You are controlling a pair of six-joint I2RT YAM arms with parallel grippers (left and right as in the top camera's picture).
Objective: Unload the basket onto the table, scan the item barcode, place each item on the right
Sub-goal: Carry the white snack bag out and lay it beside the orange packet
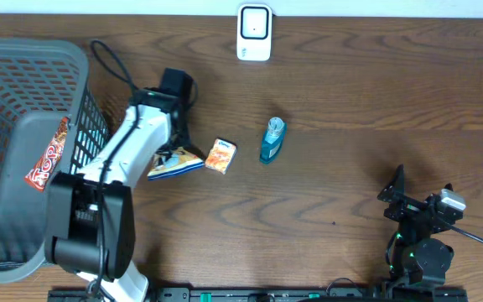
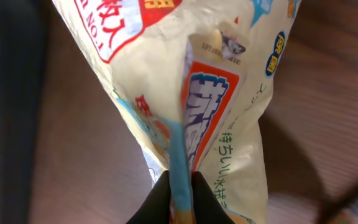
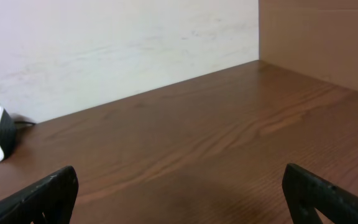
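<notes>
My left gripper (image 2: 180, 194) is clamped on the centre seam of the pack of wet wipes, and the pack's long axis runs straight away from my fingers. From above, the pack of wet wipes sits on the near side of the scanner (image 1: 254, 32), offset toward the basket (image 1: 23, 59). The left arm is far nearer the scanner than my right gripper (image 1: 420, 191), which stands wide apart, empty, well off on the scanner's other side. I judge the way to the scanner crosses bare wooden table (image 1: 350, 92). 2 items, an orange box (image 1: 220, 156) and a blue bottle (image 1: 271, 140), lie just beside that path.
</notes>
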